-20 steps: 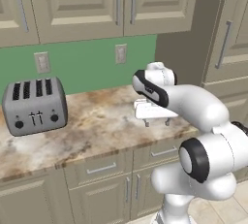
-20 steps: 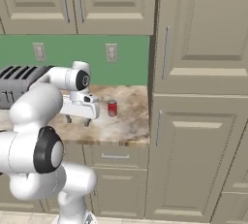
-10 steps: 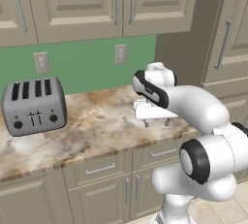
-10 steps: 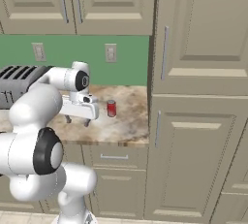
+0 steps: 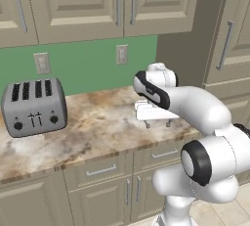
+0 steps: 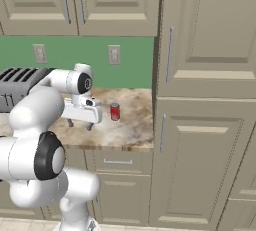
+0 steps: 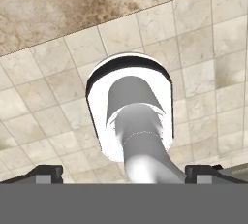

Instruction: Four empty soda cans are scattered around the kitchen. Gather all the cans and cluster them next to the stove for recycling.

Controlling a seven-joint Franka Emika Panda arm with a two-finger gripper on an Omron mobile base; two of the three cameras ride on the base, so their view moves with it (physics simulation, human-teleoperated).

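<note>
One small red soda can [image 6: 115, 111] stands upright on the tan marbled counter [image 6: 134, 127], near the tall cabinet at the counter's right end. My gripper [image 6: 80, 124] hangs over the floor in front of the counter, fingers pointing down, open and empty, apart from the can. From the left side, the gripper [image 5: 157, 124] only overlaps the stone in view near the counter's front right part. In the hand view the two dark fingertips [image 7: 46, 172] stand wide apart over beige floor tiles and the counter edge. The stove is out of view.
A grey slotted toaster [image 5: 33, 106] sits at the counter's left end. Upper cabinets [image 5: 97, 5] hang above the green wall, which has two outlets. A tall beige cabinet [image 6: 205, 100] closes off the counter on the right. Drawers [image 5: 100, 170] run below the counter edge.
</note>
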